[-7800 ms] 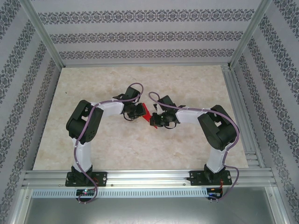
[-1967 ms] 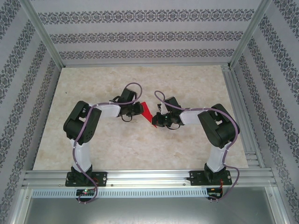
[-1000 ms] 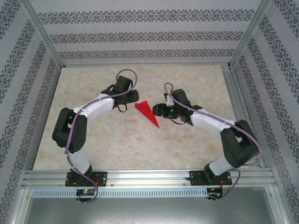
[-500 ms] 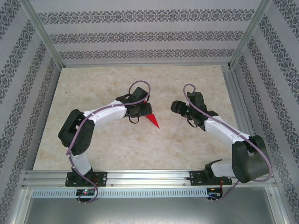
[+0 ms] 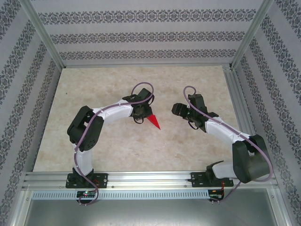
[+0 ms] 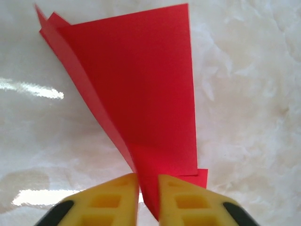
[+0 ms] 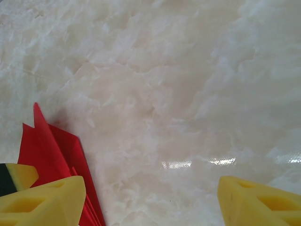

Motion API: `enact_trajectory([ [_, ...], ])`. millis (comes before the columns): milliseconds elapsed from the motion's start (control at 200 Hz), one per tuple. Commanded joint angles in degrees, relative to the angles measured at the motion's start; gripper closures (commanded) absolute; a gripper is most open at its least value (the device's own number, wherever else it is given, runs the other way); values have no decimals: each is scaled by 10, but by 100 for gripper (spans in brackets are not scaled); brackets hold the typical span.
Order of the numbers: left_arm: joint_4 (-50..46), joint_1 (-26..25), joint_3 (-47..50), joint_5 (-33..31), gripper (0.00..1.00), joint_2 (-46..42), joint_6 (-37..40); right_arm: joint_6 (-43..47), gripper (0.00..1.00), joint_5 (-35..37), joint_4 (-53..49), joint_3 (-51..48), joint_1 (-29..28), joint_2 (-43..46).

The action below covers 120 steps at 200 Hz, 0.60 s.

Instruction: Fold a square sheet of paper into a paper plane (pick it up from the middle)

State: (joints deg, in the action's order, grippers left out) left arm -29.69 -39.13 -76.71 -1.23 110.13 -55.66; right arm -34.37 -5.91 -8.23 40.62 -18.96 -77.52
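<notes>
The left arm bends at the elbow and reaches in over the middle of the pale marble-patterned table (image 5: pixel 94 84). Its left gripper (image 6: pixel 148 182) is pinched closed on the bright red folded paper plane (image 5: pixel 153 122), which sits midway between the table's left and right edges, sharp tip slanting toward the near edge. The right arm stretches low from the near right corner. The right gripper (image 7: pixel 150 182) is spread wide and empty, near the plane's right side.
</notes>
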Motion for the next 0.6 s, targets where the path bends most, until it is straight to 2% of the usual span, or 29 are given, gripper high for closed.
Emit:
enact_trajectory([
  [0, 1, -6, 6, -9, 95, -34, -8, 8, 26, 13, -1, -4, 3, 2],
  [55, 6, -6, 8, -6, 100, -43, -5, 6, 26, 13, -2, -3, 3, 4],
  [195, 16, -6, 5, 7, 100, -65, 19, 2, 26, 7, -6, 1, 3, 12],
  [445, 98, -4, 2, 81, 100, -101, 114, -7, 25, -5, -3, 0, 5, 47],
  [594, 158, 2, 28, 121, 100, -91, 124, -16, 27, -30, 16, -6, 4, 63],
])
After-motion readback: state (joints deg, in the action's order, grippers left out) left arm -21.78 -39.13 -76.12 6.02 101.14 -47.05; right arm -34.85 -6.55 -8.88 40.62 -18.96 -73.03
